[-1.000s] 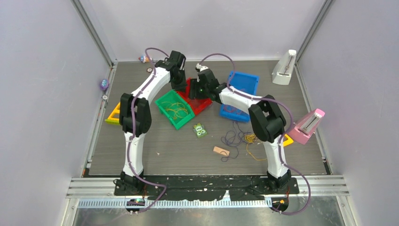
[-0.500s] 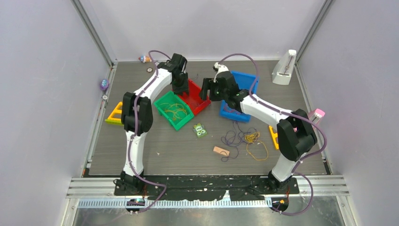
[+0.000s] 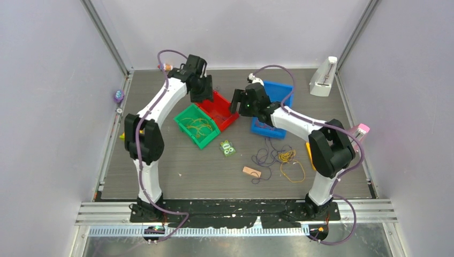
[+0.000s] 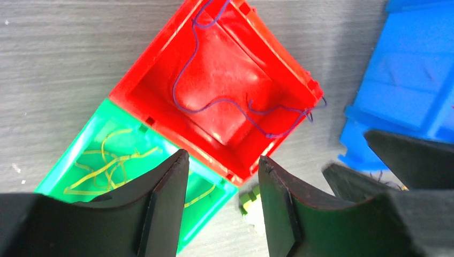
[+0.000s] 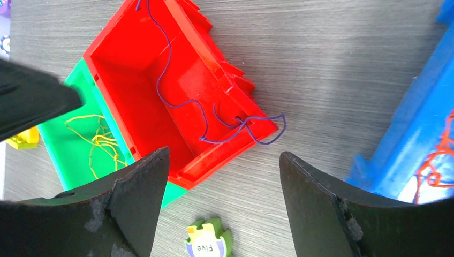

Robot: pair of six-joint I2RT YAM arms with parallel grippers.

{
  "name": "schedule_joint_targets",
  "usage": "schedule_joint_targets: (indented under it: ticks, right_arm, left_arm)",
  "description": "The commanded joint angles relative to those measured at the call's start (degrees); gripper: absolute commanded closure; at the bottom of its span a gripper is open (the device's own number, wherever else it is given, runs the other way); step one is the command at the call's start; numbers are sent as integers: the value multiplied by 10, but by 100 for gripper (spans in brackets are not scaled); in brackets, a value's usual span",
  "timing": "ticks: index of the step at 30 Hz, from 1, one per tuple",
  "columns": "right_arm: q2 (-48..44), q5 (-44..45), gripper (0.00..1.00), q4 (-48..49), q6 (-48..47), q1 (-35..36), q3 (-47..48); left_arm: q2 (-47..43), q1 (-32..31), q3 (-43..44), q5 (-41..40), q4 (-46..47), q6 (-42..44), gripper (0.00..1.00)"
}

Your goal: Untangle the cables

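One dark purple cable (image 4: 266, 135) (image 5: 188, 101) lies in the red bin (image 3: 222, 110), with a loop hanging over its rim. Yellow cables (image 4: 107, 166) (image 3: 199, 126) fill the green bin (image 3: 184, 115). Orange-red cables (image 5: 436, 160) lie in the blue bin (image 3: 275, 93). A tangle of purple and yellow cables (image 3: 275, 158) lies on the table. My left gripper (image 4: 222, 160) (image 3: 202, 95) hovers open over the red bin's far side, holding nothing. My right gripper (image 5: 225, 155) (image 3: 235, 104) is open and empty to the right of that bin.
A green puzzle piece marked "MINI" (image 5: 209, 243) (image 3: 228, 148) lies in front of the bins, with a tan block (image 3: 251, 172) nearer. A white metronome (image 3: 323, 77) and a pink one (image 3: 356, 136) stand at the right. Yellow toy (image 3: 126, 134) at the left edge.
Both grippers have opened wider. The left arm rose a little, and the right gripper drew away to the right of the red bin. The purple cable stays in the bin.
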Motion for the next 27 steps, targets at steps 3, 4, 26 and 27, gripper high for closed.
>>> schedule_joint_targets:
  ticks: [3, 4, 26, 27]
  right_arm:
    - [32, 3, 23, 12, 78, 4, 30]
    - [34, -1, 23, 11, 68, 7, 33]
    - [159, -10, 34, 2, -38, 192, 145]
    - [155, -13, 34, 11, -25, 201, 140]
  left_arm:
    - [-134, 1, -105, -13, 72, 18, 40]
    - [-162, 1, -141, -20, 92, 18, 37]
    - [-709, 109, -638, -35, 142, -39, 14]
    - [-715, 115, -641, -33, 140, -39, 13]
